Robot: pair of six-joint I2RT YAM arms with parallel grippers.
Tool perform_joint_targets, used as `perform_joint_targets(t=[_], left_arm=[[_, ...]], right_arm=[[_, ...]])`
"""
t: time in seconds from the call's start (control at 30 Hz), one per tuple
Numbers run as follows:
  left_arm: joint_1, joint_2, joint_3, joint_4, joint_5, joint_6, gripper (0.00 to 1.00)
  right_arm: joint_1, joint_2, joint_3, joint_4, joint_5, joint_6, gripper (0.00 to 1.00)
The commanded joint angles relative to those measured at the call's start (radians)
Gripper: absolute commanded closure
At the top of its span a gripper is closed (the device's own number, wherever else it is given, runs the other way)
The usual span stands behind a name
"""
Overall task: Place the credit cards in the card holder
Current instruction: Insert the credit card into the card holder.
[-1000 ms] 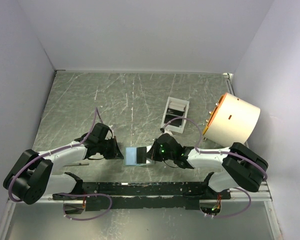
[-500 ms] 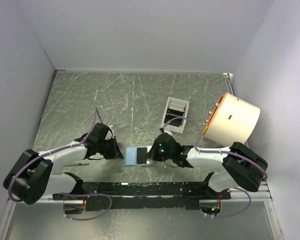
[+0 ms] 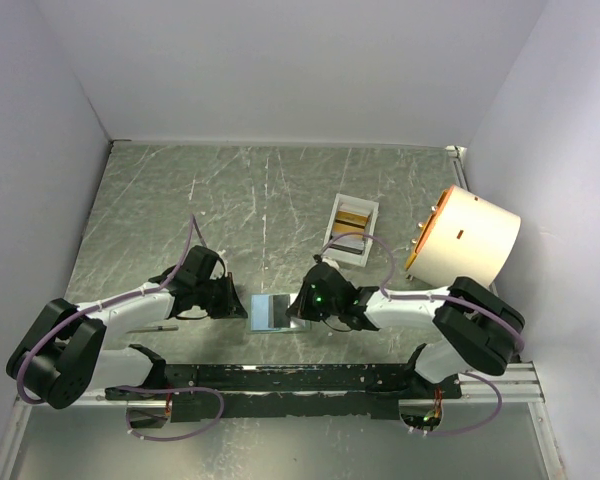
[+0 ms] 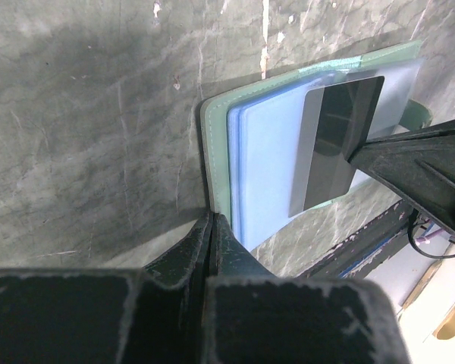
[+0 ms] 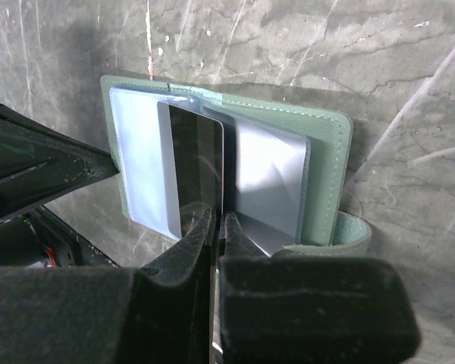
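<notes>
Right gripper [image 5: 216, 220] clamped tight on one long edge of a dark card [image 5: 197, 163], far end of it already over the pale inner leaves of the card holder [image 5: 326, 167]. Left gripper [image 4: 212, 224] pinched together on the opposite edge of the card holder's green cover, pinning it open and flat on the bench [image 3: 180, 200].

Judged mid-insertion: card partly in or on a clear sleeve, not seated. Left to do: push it home, let go, fetch the rest. At least one gold card [image 3: 354, 216] waiting in the white tray [image 3: 332, 230], beyond the card holder, a bit to its right and well apart.

Unclear: dark card's leading edge truly inside a sleeve or merely lying on top, with glare on the plastic. No telling how many cards already stowed, or how many more in the tray. Snap tab of the card holder only partly seen, poking out by the right gripper. From above, both grips hidden under the gripper bodies.
</notes>
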Motion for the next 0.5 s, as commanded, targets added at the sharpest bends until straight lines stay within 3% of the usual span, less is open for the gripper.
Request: perform_joint_targets(t=[0.0, 0.47], left_arm=[[-0.008, 0.004, -0.006, 0.042, 0.043, -0.004, 0.92], [-0.009, 0.006, 0.008, 0.037, 0.048, -0.003, 0.92]], right_arm=[[0.011, 0.023, 0.02, -0.045, 0.005, -0.028, 1.0], [0.023, 0.057, 0.076, -0.08, -0.007, -0.061, 1.0]])
